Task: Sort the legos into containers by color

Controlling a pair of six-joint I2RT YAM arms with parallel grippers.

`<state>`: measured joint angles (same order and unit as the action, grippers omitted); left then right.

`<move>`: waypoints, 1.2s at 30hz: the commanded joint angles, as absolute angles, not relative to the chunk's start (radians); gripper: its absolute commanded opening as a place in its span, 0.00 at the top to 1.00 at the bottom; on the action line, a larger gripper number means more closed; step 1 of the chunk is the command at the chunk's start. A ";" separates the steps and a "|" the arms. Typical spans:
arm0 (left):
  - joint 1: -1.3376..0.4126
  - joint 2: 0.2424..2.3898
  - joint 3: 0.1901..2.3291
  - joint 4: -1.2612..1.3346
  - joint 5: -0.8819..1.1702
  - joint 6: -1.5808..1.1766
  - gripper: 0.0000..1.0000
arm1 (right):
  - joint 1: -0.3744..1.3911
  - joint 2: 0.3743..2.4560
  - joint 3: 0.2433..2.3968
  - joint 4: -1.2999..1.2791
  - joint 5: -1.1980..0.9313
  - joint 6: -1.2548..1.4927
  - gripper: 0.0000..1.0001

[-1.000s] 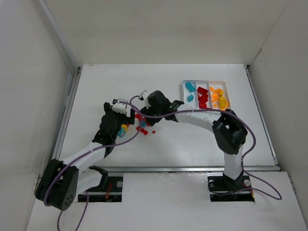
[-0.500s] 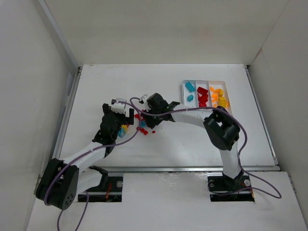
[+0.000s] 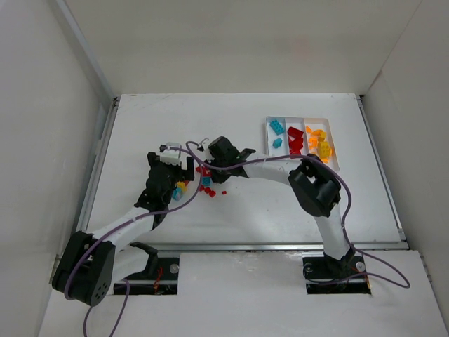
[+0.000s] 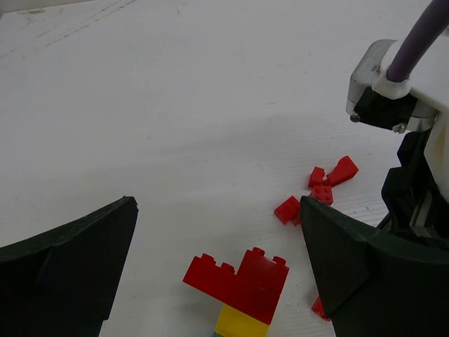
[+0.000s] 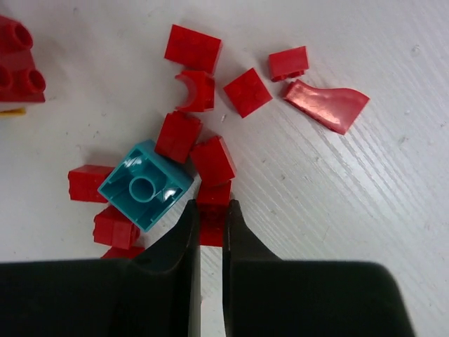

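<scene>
Loose legos lie in a pile left of the table's middle. My right gripper (image 5: 212, 210) is shut on a small red brick (image 5: 212, 195) at the pile's edge, next to a teal brick (image 5: 145, 184) lying upside down and several red pieces (image 5: 192, 49). From above, the right gripper (image 3: 205, 168) reaches down into the pile. My left gripper (image 4: 217, 203) stands wide open over a stack of red bricks (image 4: 242, 277) on a yellow one (image 4: 240, 324), touching nothing. The white tray (image 3: 302, 118) at the back right holds teal (image 3: 276, 128), red (image 3: 295, 140) and orange (image 3: 320, 142) legos in separate containers.
Small red pieces (image 4: 330, 175) lie just beyond my left gripper's right finger, with the right arm's wrist (image 4: 393, 91) close behind them. The two grippers work almost side by side. White walls enclose the table on three sides.
My right gripper has shut on the small red brick and its arm has edged left into the pile. The left gripper has stayed open and still.
</scene>
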<state>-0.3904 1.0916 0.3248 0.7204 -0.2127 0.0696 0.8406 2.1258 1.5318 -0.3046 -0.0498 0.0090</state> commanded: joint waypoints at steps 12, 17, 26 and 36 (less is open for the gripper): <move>-0.390 1.086 0.354 0.752 -0.166 0.083 0.00 | 0.592 1.758 1.283 -0.176 0.120 0.233 1.00; -0.390 1.086 0.354 0.743 -0.157 0.083 0.00 | 0.410 1.692 1.223 -0.234 0.181 0.265 1.00; -0.390 1.086 0.364 0.742 -0.156 0.083 0.00 | 0.264 1.723 1.213 -0.284 0.232 0.313 1.00; -0.390 1.086 0.364 0.742 -0.147 0.083 0.00 | 0.241 1.767 1.236 -0.290 0.239 0.311 0.74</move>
